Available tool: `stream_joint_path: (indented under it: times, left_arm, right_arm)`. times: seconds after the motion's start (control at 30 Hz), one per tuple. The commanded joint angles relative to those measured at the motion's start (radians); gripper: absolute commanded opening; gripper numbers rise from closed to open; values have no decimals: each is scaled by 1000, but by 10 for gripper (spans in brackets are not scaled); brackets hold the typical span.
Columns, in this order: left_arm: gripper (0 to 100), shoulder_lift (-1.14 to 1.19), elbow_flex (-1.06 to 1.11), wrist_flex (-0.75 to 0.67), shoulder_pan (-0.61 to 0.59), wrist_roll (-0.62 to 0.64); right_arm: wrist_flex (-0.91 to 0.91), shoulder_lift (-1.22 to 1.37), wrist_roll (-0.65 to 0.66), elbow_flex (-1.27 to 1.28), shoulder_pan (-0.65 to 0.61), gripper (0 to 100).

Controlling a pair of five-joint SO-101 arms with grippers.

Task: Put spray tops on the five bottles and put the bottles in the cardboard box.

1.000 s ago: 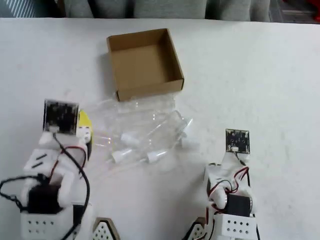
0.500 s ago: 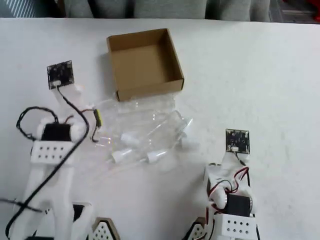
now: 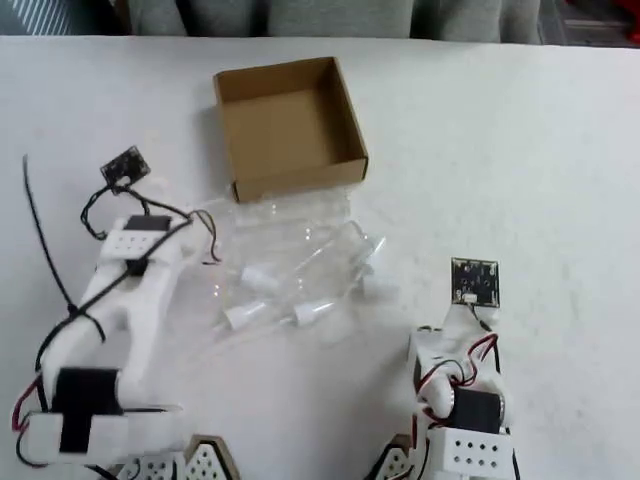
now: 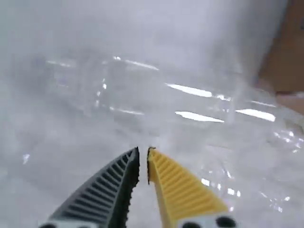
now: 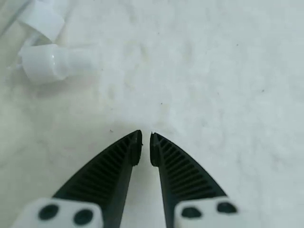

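See-through plastic bottles (image 3: 300,228) heaped on the white table (image 3: 520,150), just beside the open brown cardboard box (image 3: 300,180), white spray tops (image 3: 315,312) among them, left gripper (image 4: 143,161) and right gripper (image 5: 143,147) pinched shut on nothing

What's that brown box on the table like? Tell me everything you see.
The cardboard box is plain brown, square, shallow and open-topped, with four upright walls. It is empty, its floor bare. It sits flat on the white table, turned slightly askew, toward the far side. Clear bottles lie just before its near wall.
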Motion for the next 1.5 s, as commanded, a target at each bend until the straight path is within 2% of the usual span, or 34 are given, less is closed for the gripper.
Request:
stream_joint_path:
  times: [0.0,0.13,0.33,0.4,0.57,0.63,0.8,0.93,1.0,1.13,1.2,1.47]
  left_arm:
    - [61,68,-115,-14,-56,23]
    - [61,91,-169,-14,-97,34]
    - [61,96,-232,-23,-99,38]
    - [61,101,-259,-23,-119,74]
    - [61,213,-348,-9,-143,91]
    - [61,254,-393,37,-148,91]
    - [61,209,-537,279,-131,91]
    - [63,145,-592,334,-96,92]
    - [102,124,-591,334,-70,120]
    - [309,127,-588,334,-25,213]
    - [370,150,-586,334,-27,247]
    - [381,348,-597,331,-56,272]
  right_arm:
    - [-4,-8,-3,9,5,19]
    - [-4,-8,-3,9,5,19]
    - [-4,-8,-3,9,5,19]
    - [-4,-8,-3,9,5,19]
    - [-4,-8,-3,9,5,18]
    - [-4,-8,-3,9,5,18]
    - [-4,-8,-3,9,5,18]
    - [-4,-8,-3,9,5,18]
    - [-4,-8,-2,9,5,18]
    - [-2,-8,-2,9,5,18]
    - [-2,-8,-2,9,5,18]
    - [8,-8,-2,9,5,18]
